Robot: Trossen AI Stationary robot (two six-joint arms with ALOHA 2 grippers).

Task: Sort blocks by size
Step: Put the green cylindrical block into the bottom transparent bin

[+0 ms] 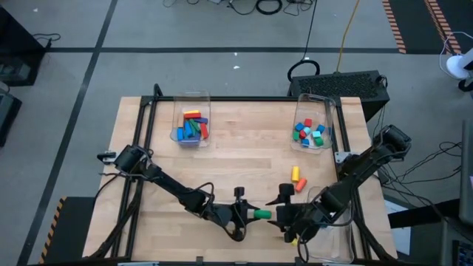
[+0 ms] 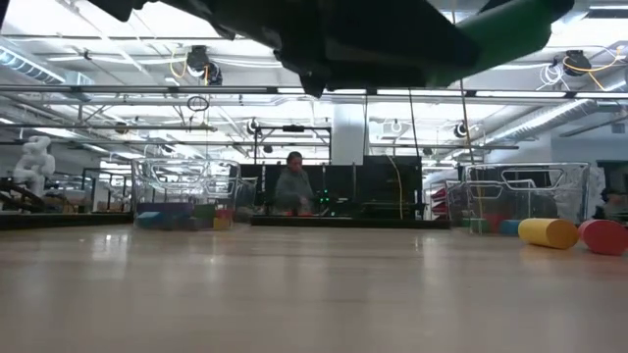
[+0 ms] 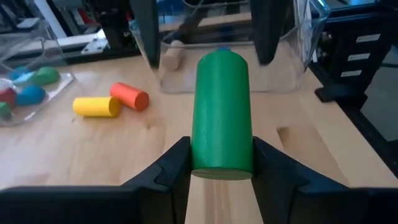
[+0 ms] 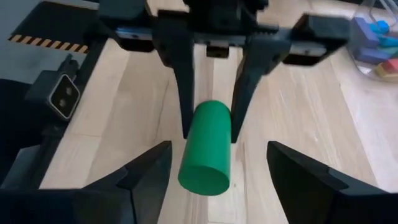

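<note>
Grey floor with cables all round; lab racks, ceiling lights and a seated person (image 2: pixel 293 186) beyond the far edge. Pale wood table (image 1: pixel 244 151), two clear bins (image 1: pixel 191 118) of blocks at the back, yellow cylinder (image 1: pixel 295 174) and orange cylinder (image 1: pixel 301 185) loose. Near front edge, left gripper (image 3: pixel 221 165) pinching green cylinder (image 1: pixel 261 213); right gripper (image 4: pixel 217 167) spread wide around its free end, not touching.

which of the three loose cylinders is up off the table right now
The green cylinder. The left gripper clamps it in the air, while the yellow cylinder and the orange cylinder lie on their sides on the table.
</note>
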